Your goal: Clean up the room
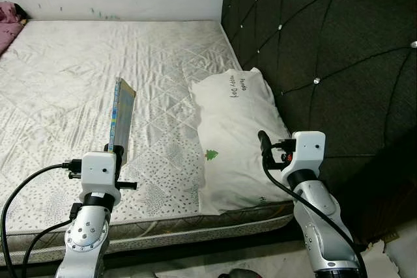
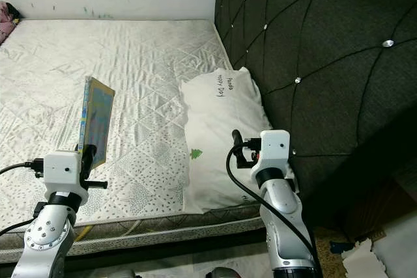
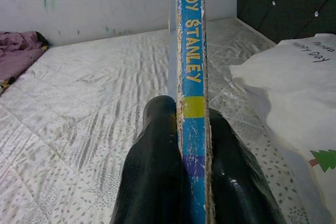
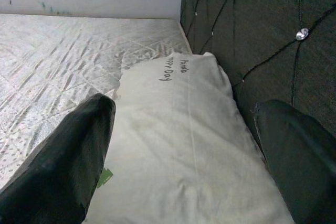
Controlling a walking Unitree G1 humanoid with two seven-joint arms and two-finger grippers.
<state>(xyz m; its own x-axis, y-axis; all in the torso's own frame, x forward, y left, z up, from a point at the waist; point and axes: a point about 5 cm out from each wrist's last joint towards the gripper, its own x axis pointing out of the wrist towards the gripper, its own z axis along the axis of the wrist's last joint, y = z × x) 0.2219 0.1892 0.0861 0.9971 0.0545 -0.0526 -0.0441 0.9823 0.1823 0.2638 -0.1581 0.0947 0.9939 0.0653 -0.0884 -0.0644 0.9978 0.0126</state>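
Book (image 1: 122, 114) with a blue spine reading "MANDY STANLEY" stands upright in the left gripper (image 3: 191, 145), whose two black fingers are clamped against its covers, held above the near edge of the quilted white mattress (image 1: 78, 69). Right gripper (image 4: 184, 145) hovers over the white pillow (image 1: 238, 135), its fingers spread wide apart and holding nothing. The pillow lies beside the dark tufted headboard (image 1: 326, 50). A pink cloth (image 1: 8, 24) sits at the mattress's far corner.

Cut off and unreadable
The pink cloth (image 1: 8, 23) beyond the bed (image 1: 78, 69) is cropped; the book (image 1: 122, 114) cover's print seems illegible.
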